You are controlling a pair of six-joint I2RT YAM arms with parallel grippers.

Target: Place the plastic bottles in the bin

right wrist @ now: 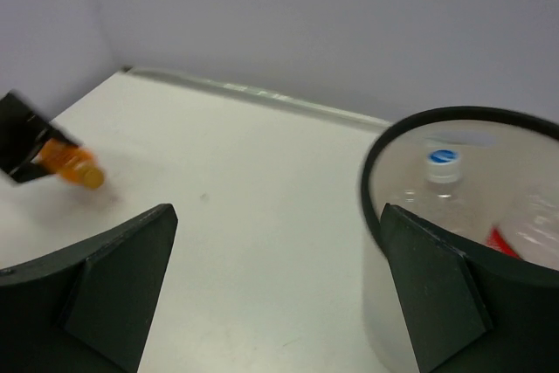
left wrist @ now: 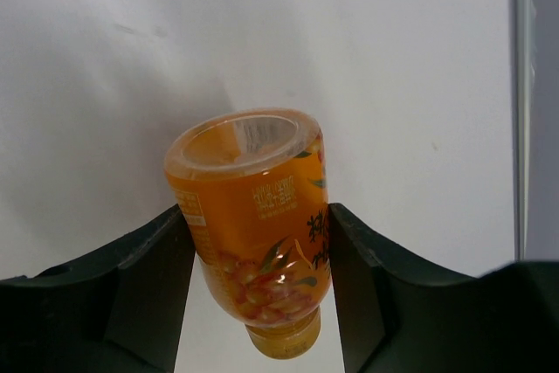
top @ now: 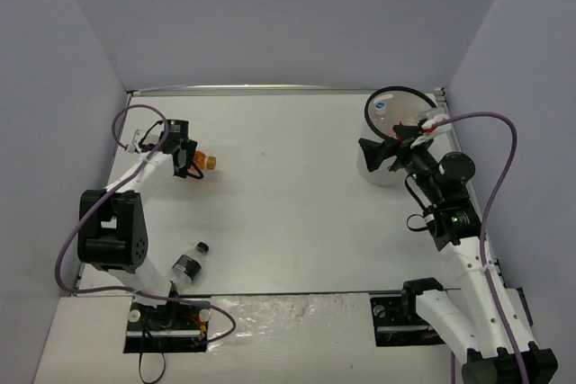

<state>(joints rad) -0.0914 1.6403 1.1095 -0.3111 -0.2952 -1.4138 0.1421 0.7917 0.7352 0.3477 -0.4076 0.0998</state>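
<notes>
Top external view first: the left gripper point(top: 187, 161) is out at the far left of the desk point(top: 288, 213), and it has the orange bottle point(top: 203, 164) in its grasp, cap end pointing right. Left wrist camera confirms it: both fingers point(left wrist: 148, 277) are pressed against the sides of the orange bottle point(left wrist: 253, 224), which is tilted with its base toward the camera and its cap down and away.

Over on the right, the bin point(top: 376, 168) stands at the far right of the desk. The right gripper point(top: 367, 154) sits at its front side, at about rim height. From the right wrist camera that gripper point(right wrist: 278, 216) is spread wide apart with nothing between its fingers, only bare desk beyond. The bin point(right wrist: 374, 303) is at the right of that view, and inside it lies a clear bottle point(right wrist: 437, 189) with a blue-marked cap. Next to it there is a red patch, possibly another bottle's label, though the blur makes that hard to call.

One more on the desk: a short clear bottle point(top: 188, 263) with a black cap lies near the left arm's base, well apart from the bin.
</notes>
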